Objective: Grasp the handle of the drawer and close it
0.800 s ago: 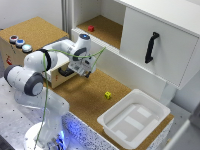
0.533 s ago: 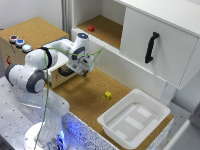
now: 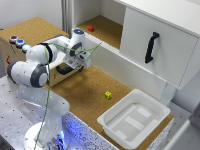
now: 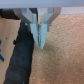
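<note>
In the exterior view I see my gripper right at the front of the tan drawer in the cork-topped box, and in the wrist view its fingers are pinched almost together just beside the black handle.

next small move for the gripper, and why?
Probably keep the fingers shut and push the drawer further in. In the wrist view the fingers sit nearly together over the cork beside the black bar, not around it. In the exterior view the gripper is at the drawer front.
</note>
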Motion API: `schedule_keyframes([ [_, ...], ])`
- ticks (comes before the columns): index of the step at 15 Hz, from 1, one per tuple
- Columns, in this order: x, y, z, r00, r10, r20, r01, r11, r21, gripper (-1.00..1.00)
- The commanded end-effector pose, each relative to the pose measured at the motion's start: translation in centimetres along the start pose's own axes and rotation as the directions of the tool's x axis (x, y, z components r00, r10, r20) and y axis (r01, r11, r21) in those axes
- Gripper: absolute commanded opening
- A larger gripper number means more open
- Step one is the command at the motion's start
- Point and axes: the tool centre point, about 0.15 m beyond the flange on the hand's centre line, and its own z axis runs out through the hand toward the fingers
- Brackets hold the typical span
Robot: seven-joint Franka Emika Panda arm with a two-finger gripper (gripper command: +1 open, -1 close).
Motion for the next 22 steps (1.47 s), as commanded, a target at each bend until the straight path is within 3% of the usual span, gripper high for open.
schedule_keyframes([
  [1, 3.5, -5.7, 2.3, 0.997, -0.019, 0.073, 0.020, 1.000, -0.021, -1.00],
  [10, 6.3, -15.2, 3.6, 0.993, -0.105, 0.062, 0.103, 0.994, 0.034, -1.00],
  [16, 5.1, -10.9, 0.6, 0.997, -0.079, 0.001, 0.079, 0.997, -0.023, -1.00],
  [17, 4.9, -10.4, -0.2, 0.995, -0.094, -0.020, 0.093, 0.995, -0.031, 1.00],
  [19, 4.7, -10.7, -2.3, 0.983, -0.173, -0.065, 0.169, 0.984, -0.055, 1.00],
  [22, 3.3, -12.1, -5.8, 0.956, -0.242, -0.167, 0.238, 0.970, -0.043, 1.00],
])
